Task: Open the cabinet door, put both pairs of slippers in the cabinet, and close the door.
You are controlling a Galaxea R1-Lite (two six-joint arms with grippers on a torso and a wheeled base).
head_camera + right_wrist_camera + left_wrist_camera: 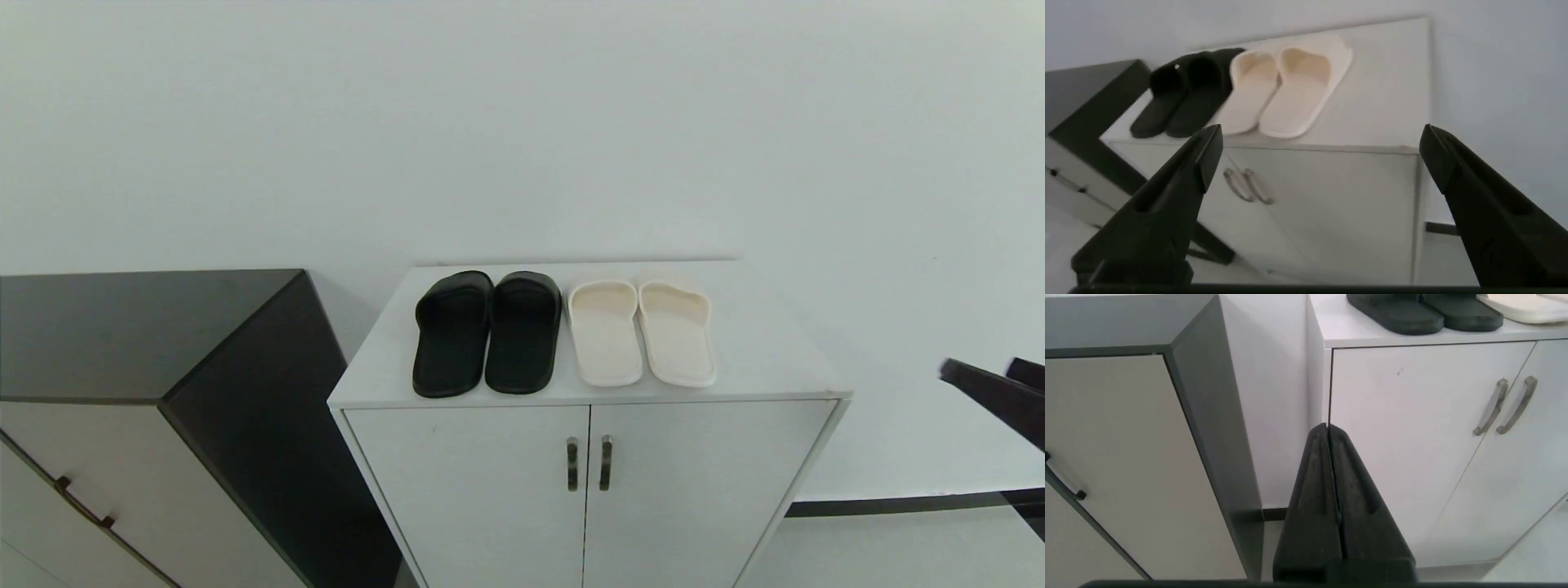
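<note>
A white two-door cabinet [465,490] stands with both doors closed and two metal handles [588,463] at the centre. On its top lie a black pair of slippers [486,331] and, to their right, a cream pair of slippers [641,331]. My left gripper [1328,433] is shut and empty, low in front of the cabinet's left corner, left of the handles [1504,406]. My right gripper [1321,139] is open and empty, off to the cabinet's right and apart from it; its fingers [984,390] show at the head view's right edge.
A dark-topped cabinet [147,335] with pale drawer fronts stands close to the left of the white one, with a narrow gap between them. A white wall rises behind both. Bare floor [898,547] lies to the right.
</note>
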